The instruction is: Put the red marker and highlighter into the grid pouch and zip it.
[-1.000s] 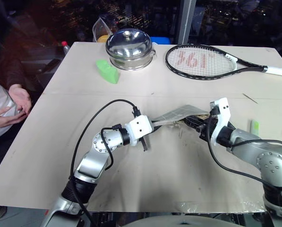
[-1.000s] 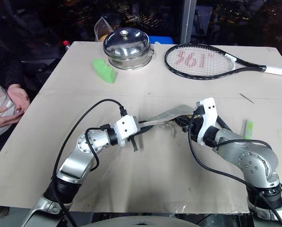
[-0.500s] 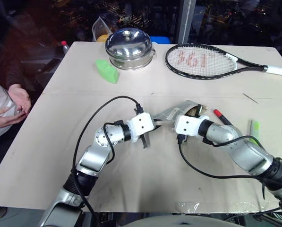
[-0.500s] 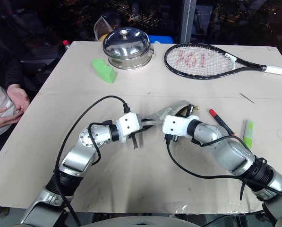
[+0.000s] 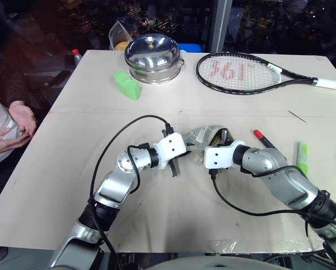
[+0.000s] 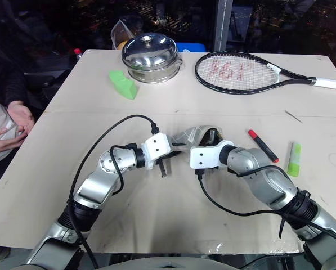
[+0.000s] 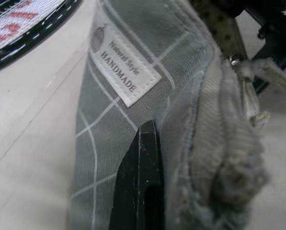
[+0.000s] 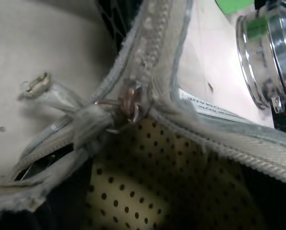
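Centre frame, left fingers [image 7: 142, 182] pinch the grid pouch [image 5: 204, 134] to hold its mouth agape; right fingers' spread is unclear (hidden).

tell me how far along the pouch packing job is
Done: the grey-green grid fabric pouch is unzipped, its dotted yellow lining showing. In hand: the left gripper is shut on the pouch's edge, holding it up, with the right gripper at its mouth. Left: the slim red-capped marker and the short light-green highlighter lie on the table to the right, outside the pouch; then zipping.
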Available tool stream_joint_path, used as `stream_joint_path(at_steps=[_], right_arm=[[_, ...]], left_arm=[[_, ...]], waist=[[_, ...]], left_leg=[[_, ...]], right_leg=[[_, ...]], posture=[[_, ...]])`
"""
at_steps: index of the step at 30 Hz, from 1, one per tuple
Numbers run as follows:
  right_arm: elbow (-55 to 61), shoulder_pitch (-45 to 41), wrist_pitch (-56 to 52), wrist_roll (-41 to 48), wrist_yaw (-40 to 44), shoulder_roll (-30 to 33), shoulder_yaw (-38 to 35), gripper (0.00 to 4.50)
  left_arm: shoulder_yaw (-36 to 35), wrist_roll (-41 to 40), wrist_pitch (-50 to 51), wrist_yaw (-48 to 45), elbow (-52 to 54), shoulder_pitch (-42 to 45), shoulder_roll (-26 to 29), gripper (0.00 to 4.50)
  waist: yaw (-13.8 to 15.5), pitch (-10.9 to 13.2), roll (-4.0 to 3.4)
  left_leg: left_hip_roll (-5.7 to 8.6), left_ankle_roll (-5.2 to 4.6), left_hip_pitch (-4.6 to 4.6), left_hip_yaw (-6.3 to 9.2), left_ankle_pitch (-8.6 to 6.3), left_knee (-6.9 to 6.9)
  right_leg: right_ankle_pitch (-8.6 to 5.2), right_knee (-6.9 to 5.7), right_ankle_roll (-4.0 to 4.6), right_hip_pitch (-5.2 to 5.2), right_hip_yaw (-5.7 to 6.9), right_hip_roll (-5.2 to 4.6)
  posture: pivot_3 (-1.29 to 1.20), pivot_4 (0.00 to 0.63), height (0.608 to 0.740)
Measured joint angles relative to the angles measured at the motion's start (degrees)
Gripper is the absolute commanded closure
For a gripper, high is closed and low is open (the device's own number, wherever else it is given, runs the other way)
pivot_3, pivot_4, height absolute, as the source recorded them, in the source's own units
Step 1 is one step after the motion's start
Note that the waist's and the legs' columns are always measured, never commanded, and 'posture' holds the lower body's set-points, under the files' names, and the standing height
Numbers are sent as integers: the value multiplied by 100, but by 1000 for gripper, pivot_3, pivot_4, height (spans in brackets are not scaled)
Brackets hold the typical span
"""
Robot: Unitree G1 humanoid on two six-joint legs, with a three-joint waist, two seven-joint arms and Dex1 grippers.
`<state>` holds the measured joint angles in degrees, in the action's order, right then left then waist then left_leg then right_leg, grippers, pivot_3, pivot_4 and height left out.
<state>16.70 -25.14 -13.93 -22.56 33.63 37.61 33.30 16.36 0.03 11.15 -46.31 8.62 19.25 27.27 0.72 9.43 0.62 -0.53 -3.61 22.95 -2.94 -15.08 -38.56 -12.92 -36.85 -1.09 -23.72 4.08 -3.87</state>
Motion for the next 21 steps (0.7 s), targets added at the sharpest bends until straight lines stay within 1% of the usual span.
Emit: stream_joint_path(at_steps=[5,7,9,10,11,13,14,15,17,19,21], right_arm=[[27,55,-96,-140,138,-117,-118,43],[290,302,-468,283,406,-173,-547,43],[771,580,-1130,1054,862,-184,-1212,43],[1157,795,-1776,1782,1210,-200,-1806,43],[1381,879,-2132,2162,1365,-198,-2163,43],[1855,933,-2961,2939,1545,-191,-3106,43],[1959,932,-3174,3106,1552,-190,-3358,43],[2129,934,-3636,3406,1542,-179,-3778,43],[2222,930,-4143,3639,1453,-125,-4105,43],[2046,717,-5053,3629,1043,44,-4123,43],[1767,556,-5490,3500,736,214,-3983,43]], left_arm=[[1,-4,162,33,109,-27,0,4500],[-1,-29,200,34,227,-72,-2,4500],[-31,-32,193,37,278,-136,26,4500],[-59,-36,184,41,280,-152,40,4500],[-91,-36,181,46,282,-179,63,4500],[-182,-31,186,99,266,-202,68,4500],[-200,-30,186,110,266,-202,66,4500],[-221,-29,186,125,261,-208,62,4500],[-227,-28,186,154,248,-214,51,4500],[-233,-27,186,193,207,-209,15,4500],[-238,-28,185,233,198,-213,-3,4500]], waist=[[2,0,0],[17,0,0],[24,0,0],[27,1,0],[22,1,0],[6,1,0],[6,1,0],[11,1,0],[12,1,0],[5,1,-1],[11,1,-1]], left_leg=[[0,1,-4,0,0,-2],[0,1,-3,3,0,-2],[0,0,-2,8,0,-3],[0,-2,2,10,-1,-3],[0,-14,1,12,-9,-3],[0,-27,-5,11,-17,-4],[-1,-27,-5,13,-17,-4],[-1,-27,-6,16,-17,-3],[-2,-26,-6,17,-17,-3],[-2,-26,-6,12,-17,-3],[-1,-26,-4,10,-17,-4]], right_leg=[[0,-1,0,5,0,0],[0,-1,0,7,3,-3],[1,0,1,12,8,-7],[1,1,1,11,12,-11],[1,1,1,12,12,-13],[2,0,2,12,12,-17],[2,-1,2,13,13,-17],[2,-3,3,12,16,-17],[2,-4,5,12,17,-18],[3,-4,7,11,13,-22],[4,-4,9,9,13,-25]], posture=[[0,150,740],[0,150,740],[0,150,740],[0,150,740],[0,150,740],[0,150,740],[0,150,740],[0,150,740],[0,150,740],[0,150,740],[0,150,740]])
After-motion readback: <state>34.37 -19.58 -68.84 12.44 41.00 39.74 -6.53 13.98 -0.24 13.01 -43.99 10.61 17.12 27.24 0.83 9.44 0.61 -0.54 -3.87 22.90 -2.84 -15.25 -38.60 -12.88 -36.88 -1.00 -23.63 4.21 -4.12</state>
